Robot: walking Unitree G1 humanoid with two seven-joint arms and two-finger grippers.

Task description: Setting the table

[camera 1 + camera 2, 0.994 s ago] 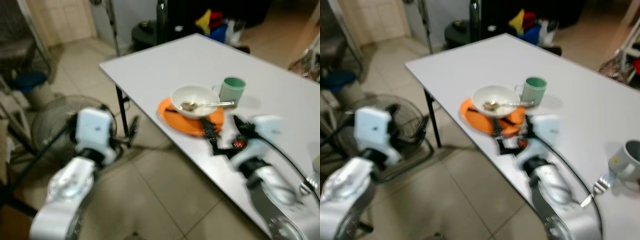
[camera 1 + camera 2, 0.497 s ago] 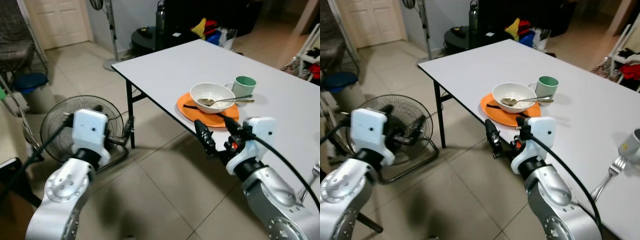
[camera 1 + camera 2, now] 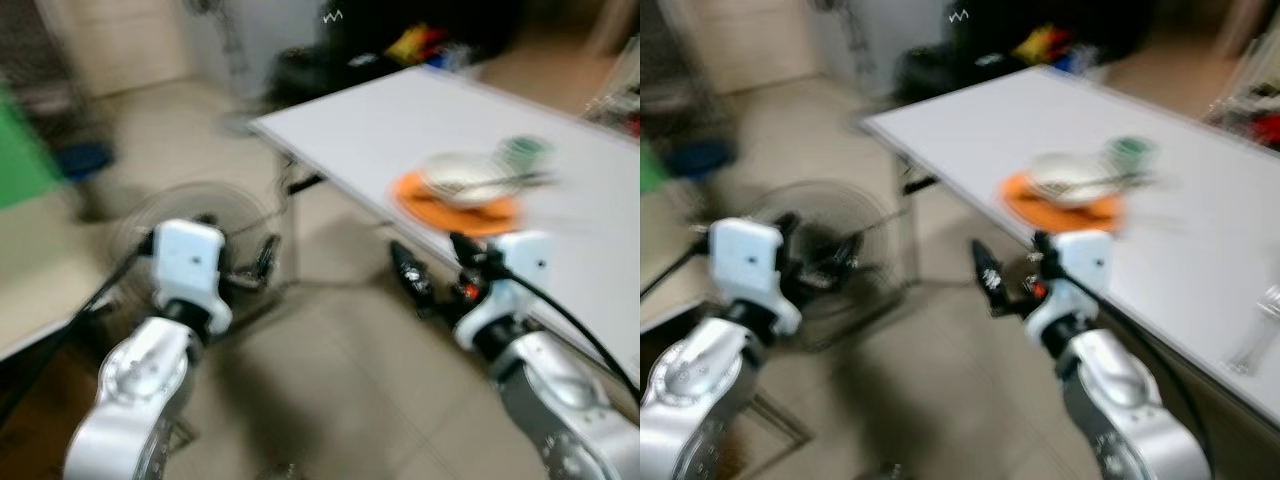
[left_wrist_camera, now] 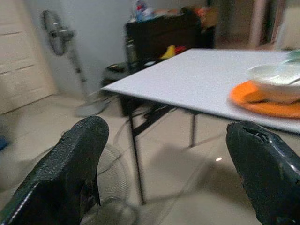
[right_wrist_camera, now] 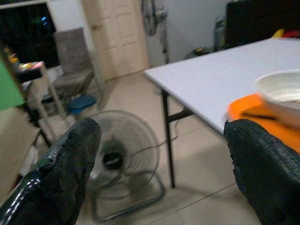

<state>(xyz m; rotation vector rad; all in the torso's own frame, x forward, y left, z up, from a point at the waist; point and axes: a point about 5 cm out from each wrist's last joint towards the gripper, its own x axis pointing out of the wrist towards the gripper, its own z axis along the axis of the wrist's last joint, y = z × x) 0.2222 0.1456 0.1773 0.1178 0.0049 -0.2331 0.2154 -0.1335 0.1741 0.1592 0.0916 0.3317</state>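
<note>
A white table (image 3: 380, 130) carries an orange plate (image 3: 460, 212) with a white bowl (image 3: 462, 175) on it, a spoon lying across the bowl. Behind the bowl stands a green mug (image 3: 525, 152). The eye views are blurred. My right gripper (image 3: 425, 248) is open with nothing in it, in front of the table's near edge and over the floor, short of the plate (image 5: 262, 112). My left gripper (image 3: 255, 262) is held low at the left near a floor fan, open with nothing between its fingers (image 4: 84, 140).
A round floor fan (image 5: 119, 150) lies on the tiles left of the table. A standing fan (image 4: 58, 33) and dark furniture are behind the table's far corner. A chair (image 5: 70, 61) and a door (image 5: 117, 33) are further left. Tiled floor lies between me and the table.
The whole view has shifted and blurred, so the camera is moving. My right gripper, beside the plate a second ago, now hangs off the table's edge over the floor.
</note>
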